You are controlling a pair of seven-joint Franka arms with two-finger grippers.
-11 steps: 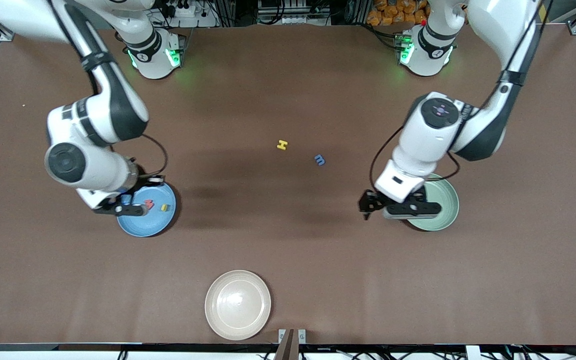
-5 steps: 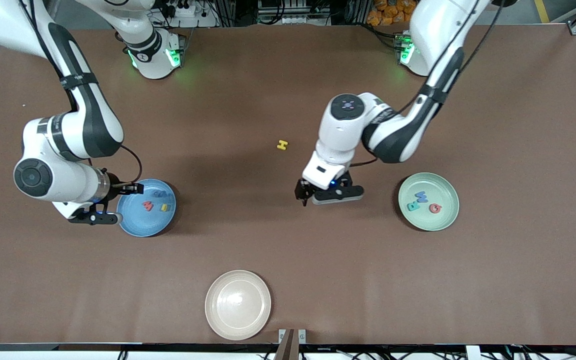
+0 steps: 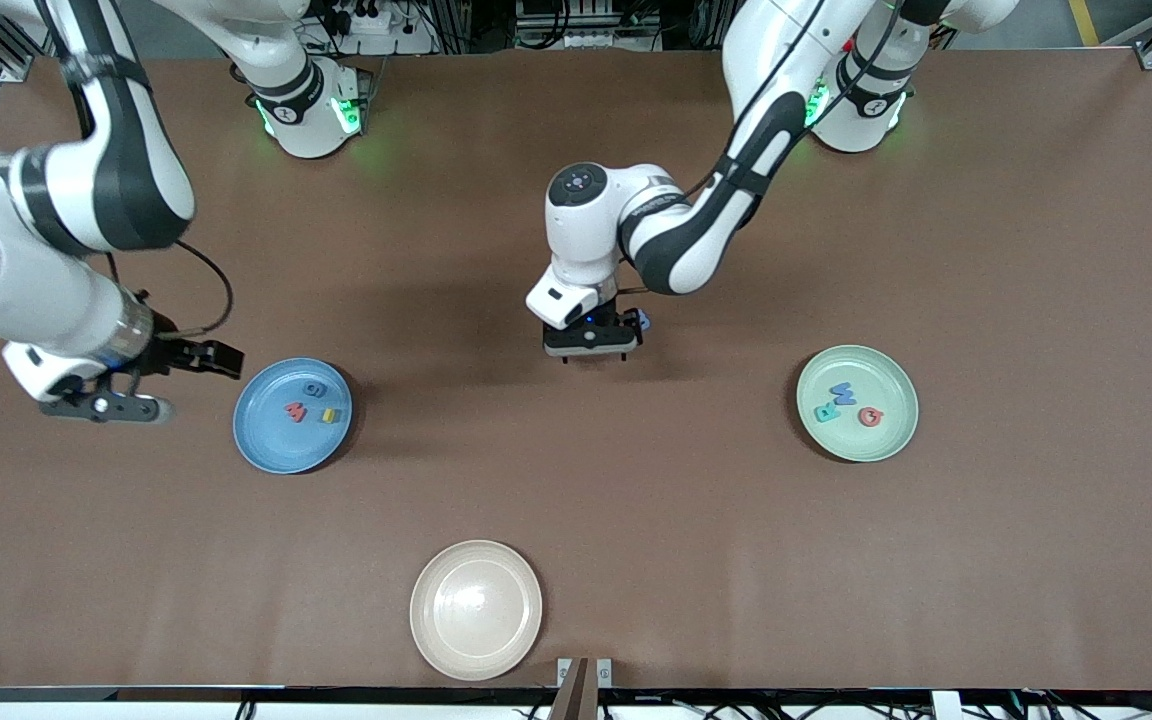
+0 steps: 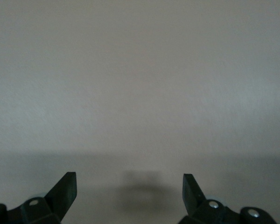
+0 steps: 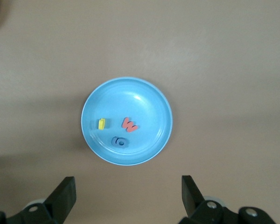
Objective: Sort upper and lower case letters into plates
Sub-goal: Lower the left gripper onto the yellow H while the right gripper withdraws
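The blue plate (image 3: 276,445) holds a red w (image 3: 295,410), a yellow u (image 3: 330,415) and a blue g (image 3: 313,389). The mint green plate (image 3: 886,385) holds a teal R (image 3: 826,411), a blue Z (image 3: 844,392) and a red G (image 3: 870,416). My left gripper (image 3: 591,352) is open and empty, low over the table's middle; its wrist view (image 4: 129,176) shows only bare table. The blue m (image 3: 643,320) peeks out beside it. The yellow H is hidden under the left arm. My right gripper (image 3: 221,360) is open and empty, raised beside the blue plate (image 5: 144,98).
A cream-white plate (image 3: 476,610) lies empty near the front edge, nearer to the camera than both sorting plates. The brown table (image 3: 576,480) is bare between the plates.
The left arm swung from over the green plate to the table's middle, covering the yellow H. The right gripper drew back and rose from the blue plate, leaving the blue g in it.
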